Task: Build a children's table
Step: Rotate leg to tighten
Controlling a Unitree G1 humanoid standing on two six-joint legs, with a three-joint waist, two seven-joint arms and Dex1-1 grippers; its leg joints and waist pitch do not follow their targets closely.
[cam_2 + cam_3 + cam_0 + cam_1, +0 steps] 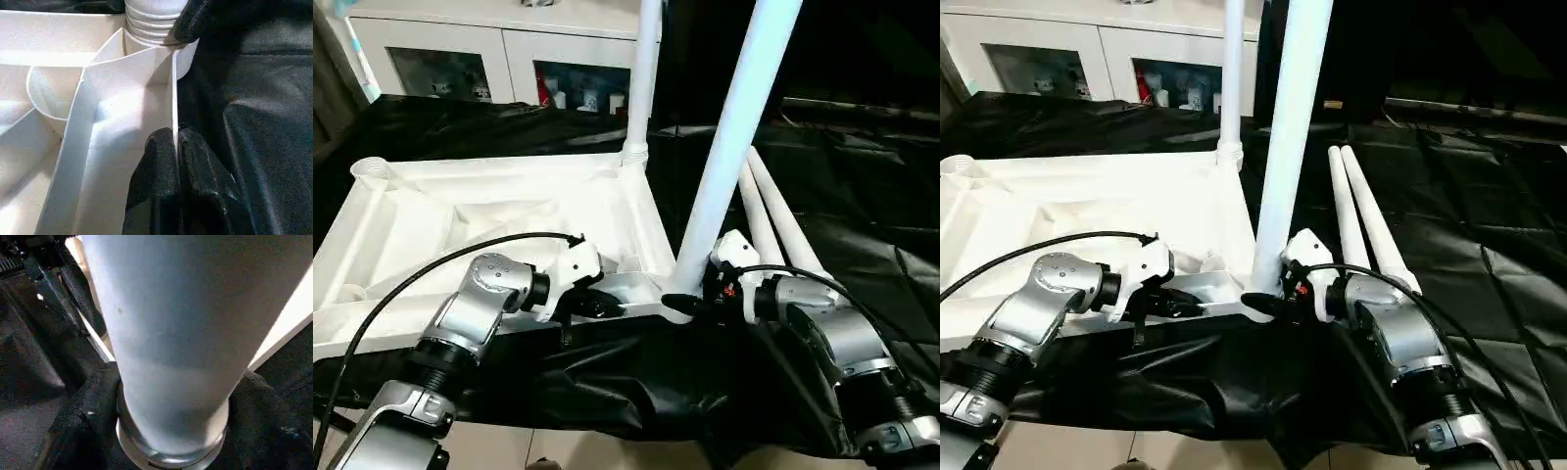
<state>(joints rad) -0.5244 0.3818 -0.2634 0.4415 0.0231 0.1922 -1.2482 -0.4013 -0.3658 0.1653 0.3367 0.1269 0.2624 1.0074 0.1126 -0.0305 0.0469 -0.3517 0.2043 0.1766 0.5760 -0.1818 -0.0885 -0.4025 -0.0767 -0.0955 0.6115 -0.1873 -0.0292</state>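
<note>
The white table top [489, 220] lies underside up on the black-covered worktop [862, 225], its ribs and round corner sockets exposed. The left gripper [175, 147] is pinched tight on the thin near rim wall of the top, one finger either side. Judged from its look, this moulded plastic is light and fairly stiff, though smooth and liable to slip; the rim wall and ribs offer the surest hold. A far leg [644, 78] stands upright in its corner socket. The near leg [734, 127] stands, leaning slightly, in the near right corner socket, and the right gripper [171, 431] sits around its base, fingers flanking the tube; a firm clamp cannot be confirmed. A hollow tapered tube is best gripped low, near the socket. Two spare legs [773, 220] lie side by side on the worktop to the right. Count: one top, four legs, two fitted.
</note>
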